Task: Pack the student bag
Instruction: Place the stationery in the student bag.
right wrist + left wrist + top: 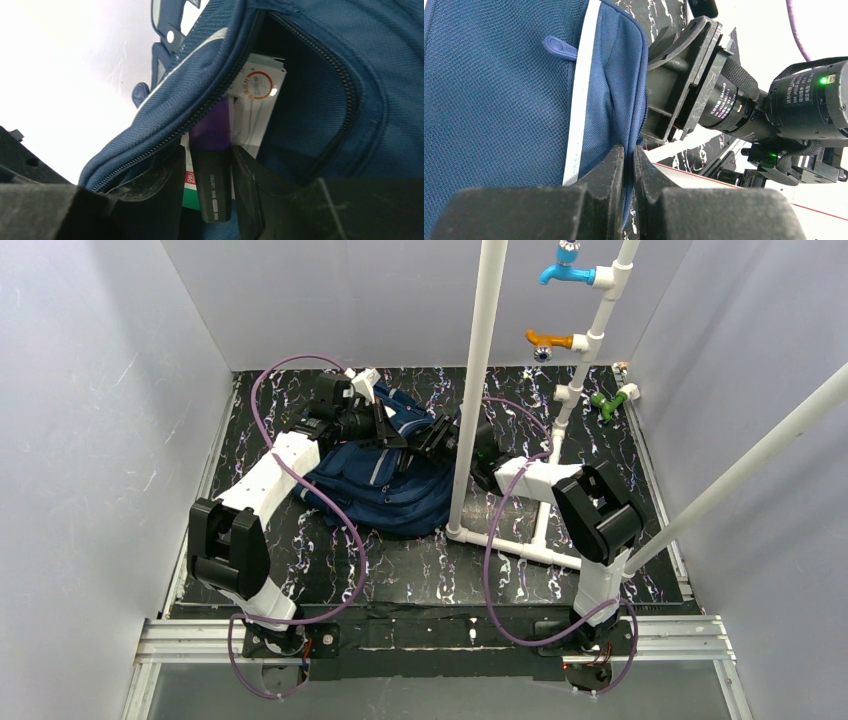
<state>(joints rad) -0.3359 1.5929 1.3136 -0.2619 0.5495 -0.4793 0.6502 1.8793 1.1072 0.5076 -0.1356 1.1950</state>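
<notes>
Count so far:
- 1 student bag (pixel 385 480)
- 1 purple-and-black marker (pixel 212 185)
- 1 white packet (pixel 257 87) with a red ring print
- 1 white pipe frame (pixel 478 390)
- 3 taps: blue tap (pixel 565 270), orange tap (pixel 550 340), green tap (pixel 608 402)
- 2 arms: left arm (pixel 265 475), right arm (pixel 595 510)
- 2 purple cables: left cable (pixel 352 540), right cable (pixel 490 560)

A black surface (pixel 420 570) veined with white and violet lies between pale grey walls (pixel 90 390), with an aluminium rail (pixel 430 635) running along its near edge. A white pipe frame (pixel 478 380) stands on the right half of the surface, its tall upright rising from a base pipe (pixel 515 545) that lies flat there. A thinner slanted pipe behind it carries a blue tap (pixel 565 270) at the top and an orange tap (pixel 550 340) below it, and a green valve (pixel 608 403) lies apart, near the far right corner.
</notes>
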